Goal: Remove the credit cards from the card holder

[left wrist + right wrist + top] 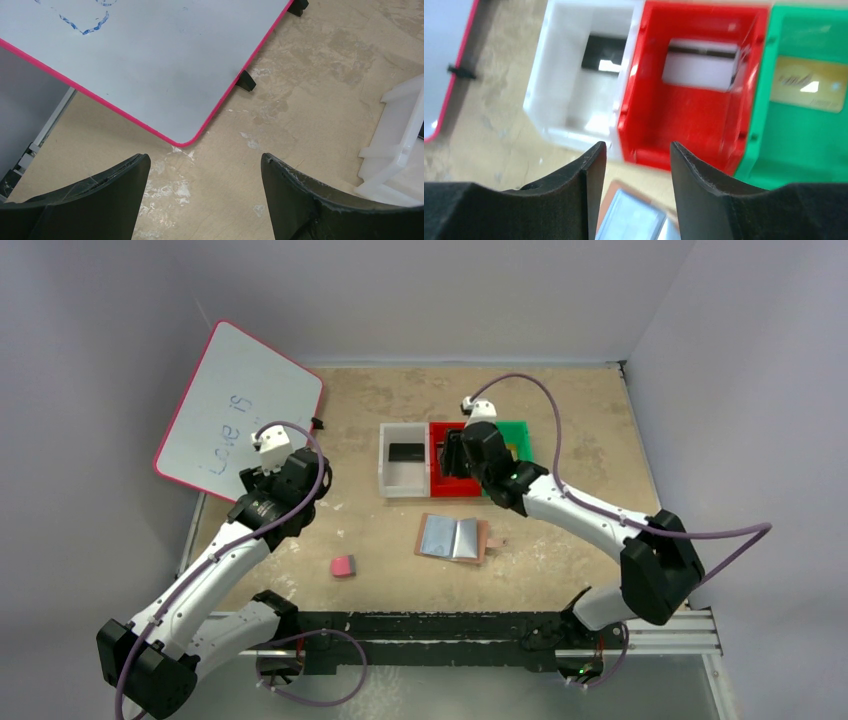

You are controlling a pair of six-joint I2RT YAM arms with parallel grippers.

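Observation:
The tan card holder (455,537) lies open on the table, its pale blue-grey sleeves facing up. It also shows blurred in the right wrist view (631,220), low between the fingers. A black card (603,54) lies in the white bin (554,90). A silver-grey card with a dark stripe (699,67) lies in the red bin (684,135). A gold card (808,84) lies in the green bin (794,150). My right gripper (638,147) is open and empty, above the red bin's near wall (452,458). My left gripper (205,160) is open and empty over bare table near the whiteboard's corner.
A pink-framed whiteboard (235,410) leans at the back left; its corner (185,142) is just ahead of the left fingers. A pink-and-grey eraser (343,566) lies near the front, left of the holder. The three bins stand side by side behind the holder.

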